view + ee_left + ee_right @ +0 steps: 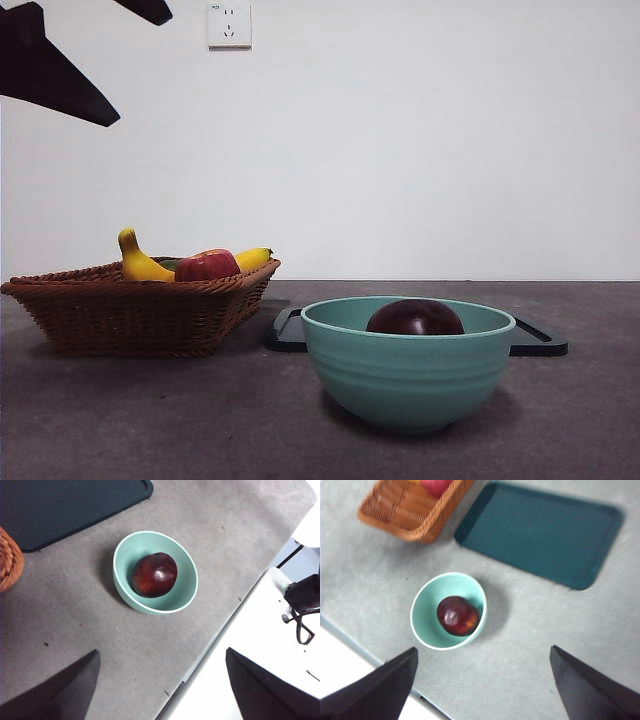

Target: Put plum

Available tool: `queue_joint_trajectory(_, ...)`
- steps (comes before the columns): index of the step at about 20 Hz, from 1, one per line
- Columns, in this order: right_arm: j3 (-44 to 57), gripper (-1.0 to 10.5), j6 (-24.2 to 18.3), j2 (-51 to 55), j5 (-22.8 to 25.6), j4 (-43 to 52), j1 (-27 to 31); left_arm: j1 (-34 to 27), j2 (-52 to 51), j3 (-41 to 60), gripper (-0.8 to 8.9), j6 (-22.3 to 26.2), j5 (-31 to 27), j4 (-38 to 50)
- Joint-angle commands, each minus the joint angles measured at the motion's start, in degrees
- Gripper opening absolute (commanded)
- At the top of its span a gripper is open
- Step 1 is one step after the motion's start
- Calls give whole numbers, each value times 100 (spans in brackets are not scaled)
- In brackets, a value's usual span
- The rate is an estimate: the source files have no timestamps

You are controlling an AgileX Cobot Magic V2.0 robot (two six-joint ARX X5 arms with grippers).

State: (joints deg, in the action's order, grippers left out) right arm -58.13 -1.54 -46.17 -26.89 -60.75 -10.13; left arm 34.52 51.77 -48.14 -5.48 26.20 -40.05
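Down in the teal bowl (405, 375) sits the plum (415, 318), dark and glossy, resting on the bowl's floor, nothing touching it. Both arms hang high: the left gripper (160, 690) and the right gripper (482, 685) each show jaws spread wide, empty. By the front view, the wicker basket (130, 310) with banana (140, 262) and red apple (207, 265) stands at ten o'clock from the bowl, the dark tray (540, 535) just behind. The picking is still ahead; best now is staying open, reaching down to the plum, never brushing the rim.
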Motion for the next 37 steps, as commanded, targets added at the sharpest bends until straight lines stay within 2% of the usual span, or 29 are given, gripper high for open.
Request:
queue_joint_trajectory(1,356,420,267,-310,-20,417,-254,37,24,-50,401,-15,50,87)
queue_joint_trajectory(4,1091,355,590,-686,-11,1375,-675,37,24,-50,401,-11,48,85)
queue_joint_trajectory(8,1698,353,896,-1294,79,2544,-1099,37,24,-50,401,-11,48,87)
queue_joint_trajectory(14,1788,263,1043,-2142,802,3440,-1611,37,24,-50,401,-13,48,85)
queue_joint_trajectory(19,1788,241,1193,-2767,1134,3976,-1943,37,24,-50,401,-13,46,87)
queue_joint_trajectory(21,1788,152,1209,-2946,1246,4124,-2017,37,24,-50,401,-13,46,85)
queue_joint_trajectory(23,1788,91,1209,-3062,1237,4223,-2037,37,24,-50,401,-13,46,85)
queue_joint_trajectory(26,1788,81,1209,-3136,1233,4262,-2050,37,24,-50,401,-13,46,87)
queue_joint_trajectory(30,1788,13,1211,-3136,1200,4269,-2050,37,24,-50,401,-9,46,90)
queue_joint_trajectory(37,1751,13,1456,-3128,1172,4468,-2087,37,24,-50,401,7,46,85)
